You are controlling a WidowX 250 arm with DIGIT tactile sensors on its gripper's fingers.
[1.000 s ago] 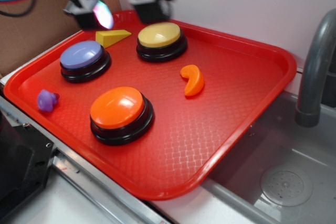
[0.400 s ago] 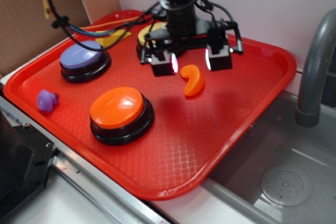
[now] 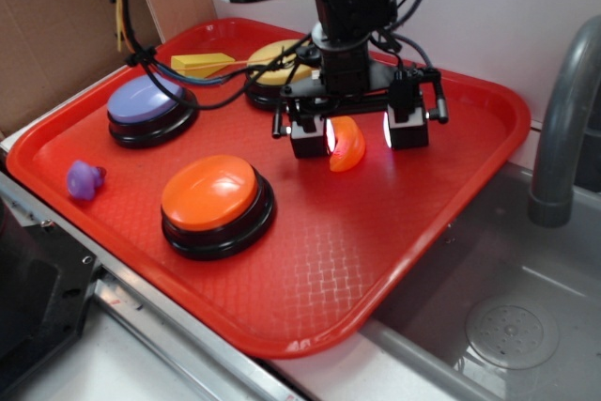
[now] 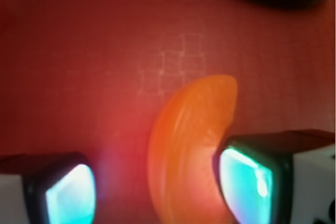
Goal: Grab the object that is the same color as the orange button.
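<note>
While its spread gripper (image 3: 358,133) straddles the orange crescent (image 3: 348,145) (partly hidden), contact cannot be judged.

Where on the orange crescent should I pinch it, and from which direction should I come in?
Grip the orange crescent across its thick middle, coming straight down from above. It lies flat on the red tray, so only its narrow width fits between the fingers; the tapered tips would probably slip. The open end effector already straddles it, though in the wrist view one finger sits close against the inner curve, so centre slightly first.

Spread fingers (image 3: 306,135) astride orange crescent (image 3: 349,144)
</note>
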